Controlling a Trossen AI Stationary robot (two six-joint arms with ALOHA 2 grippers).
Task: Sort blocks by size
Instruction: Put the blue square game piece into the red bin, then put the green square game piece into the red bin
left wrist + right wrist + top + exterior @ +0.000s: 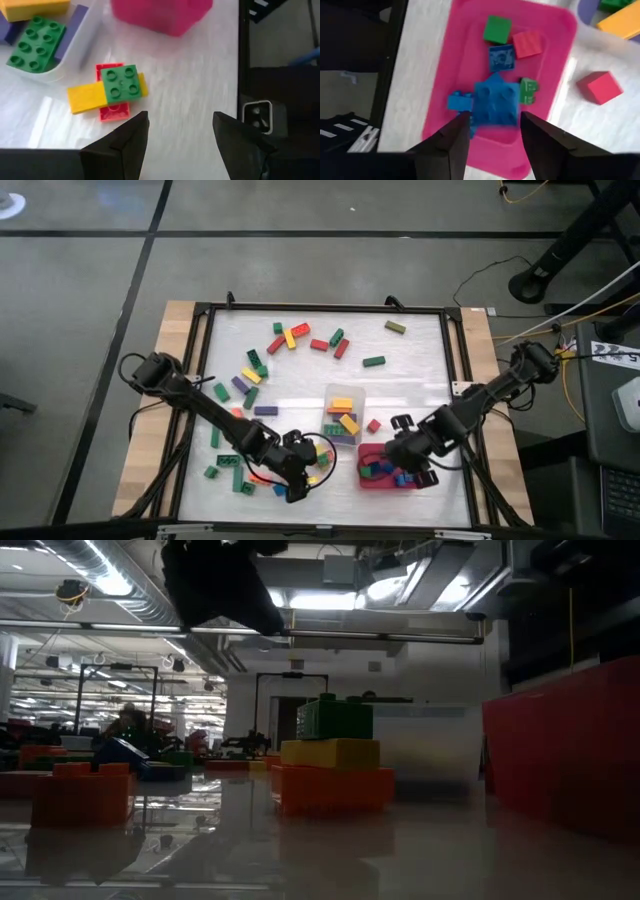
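While my right gripper [490, 131] hangs over the near end of the red tray [465, 55], a blue square brick [495, 104] sits just ahead of its fingertips, blurred; the fingers are parted around it, and I judge it is being let go there, though I cannot tell whether it already rests on the tray floor. Short bricks lie gathered in that tray: a green one [497, 29], a red one [526, 44] and another blue one [501, 58], which tells me the tray is for the small size. Longer bars, a yellow one [341, 404] among them, lie in the clear tub [358, 394] just beside it, so that is the place for the long size. My left gripper [179, 129] hovers with its fingers apart above bare table, near a small stack: a green square brick [120, 83] on a yellow bar [86, 96] over a red brick [113, 111]. I judge this stack is its next pick. Many blocks remain loose across the far table [420, 350], so the sorting looks well short of done.
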